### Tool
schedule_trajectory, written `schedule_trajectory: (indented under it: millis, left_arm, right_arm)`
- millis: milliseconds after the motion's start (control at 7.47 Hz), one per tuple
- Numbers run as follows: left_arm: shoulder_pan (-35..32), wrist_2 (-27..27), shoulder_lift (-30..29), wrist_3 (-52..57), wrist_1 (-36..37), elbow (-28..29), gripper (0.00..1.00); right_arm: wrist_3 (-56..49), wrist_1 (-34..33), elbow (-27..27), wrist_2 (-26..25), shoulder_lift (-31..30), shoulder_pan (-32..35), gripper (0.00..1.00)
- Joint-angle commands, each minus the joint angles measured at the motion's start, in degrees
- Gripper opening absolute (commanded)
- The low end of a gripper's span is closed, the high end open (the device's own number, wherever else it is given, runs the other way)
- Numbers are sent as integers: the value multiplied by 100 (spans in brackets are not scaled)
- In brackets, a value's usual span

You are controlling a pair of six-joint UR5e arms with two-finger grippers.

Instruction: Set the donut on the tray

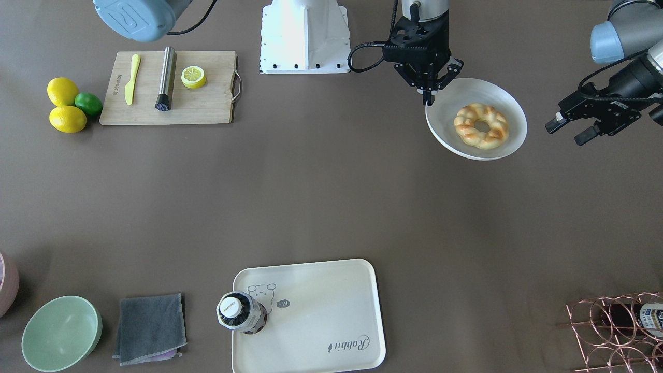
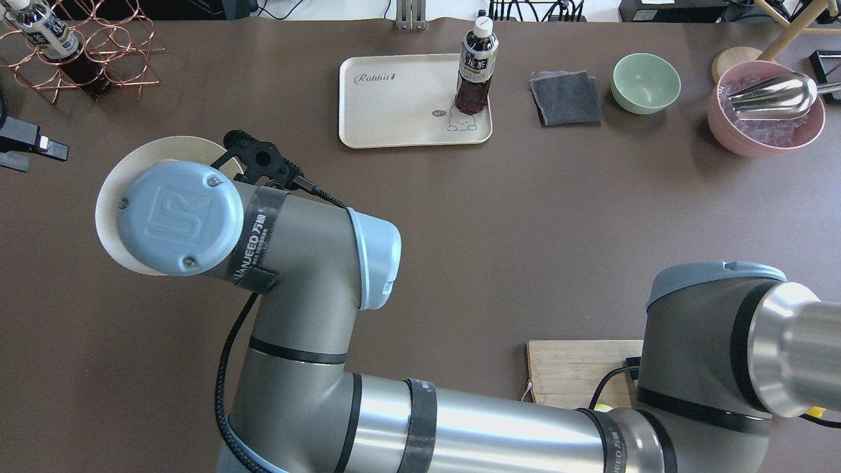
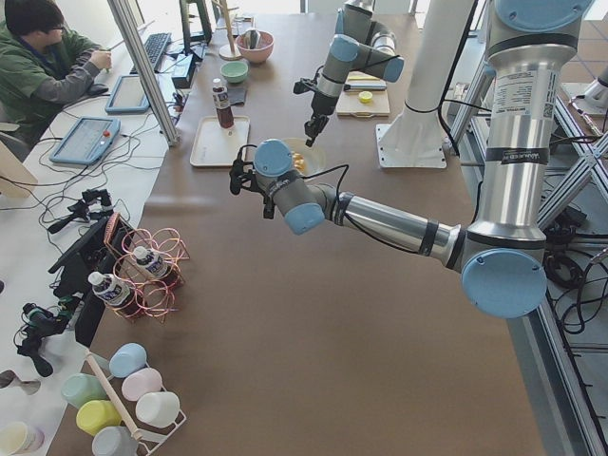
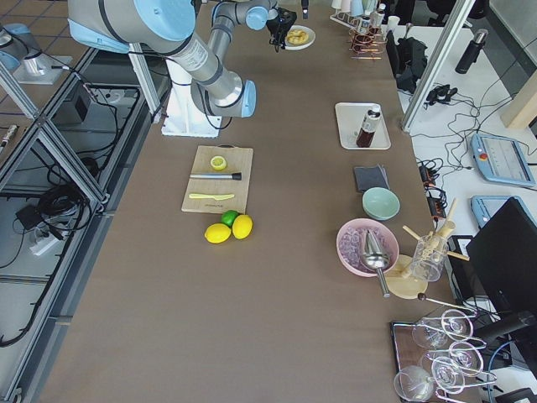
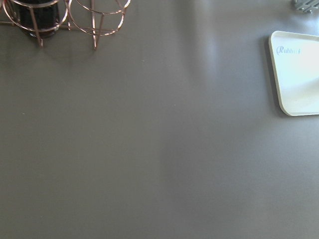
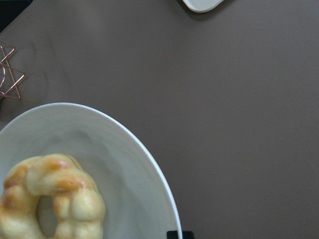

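While the right gripper (image 1: 429,98) pinches the round white plate (image 1: 510,111) by its rim, the donut (image 1: 481,126) loose on it, well apart from the tray (image 1: 321,316), tilting could spill it; the left gripper (image 1: 567,132) gapes.

Kitchen props ring a brown table (image 1: 331,197)

A wooden cutting board (image 1: 207,106) carries a yellow knife (image 1: 132,79), a steel cylinder (image 1: 166,77) and a halved lemon (image 1: 193,76) — two whole lemons (image 1: 62,90) and a lime (image 1: 88,103) sit just beside it. Along the opposite edge: a green bowl (image 1: 61,333), a folded grey cloth (image 1: 150,328), an upright drink bottle (image 1: 241,312) and a copper wire rack (image 1: 611,331). A white plate (image 1: 450,132) is held up well apart.
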Motion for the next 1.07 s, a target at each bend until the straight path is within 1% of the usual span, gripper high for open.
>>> schedule_trajectory:
  millis: [0,134,401,535,669,937]
  left_arm:
    - [53,10,301,5,-307,-69,93]
    - [62,10,425,31,-395,-122,90]
    - [97,10,576,31,-598,-123,88]
    - [185,10,576,31,-598,-123,84]
    - [185,10,559,31,-607,-123,69]
    - [256,10,541,-4,-607,-140,67]
  right_arm:
    - [52,-492,-430,-56,463,-36,0]
    - [52,-501,-509,-65,472,-36,0]
    - [52,-475,-686,-153,524,-27,0]
    - [61,-457,-843,-153,611,-27,0]
    - [131,-431,-1175,-153,856,-27,0]
    - [149,-422,-1231,-153,920,-35,0]
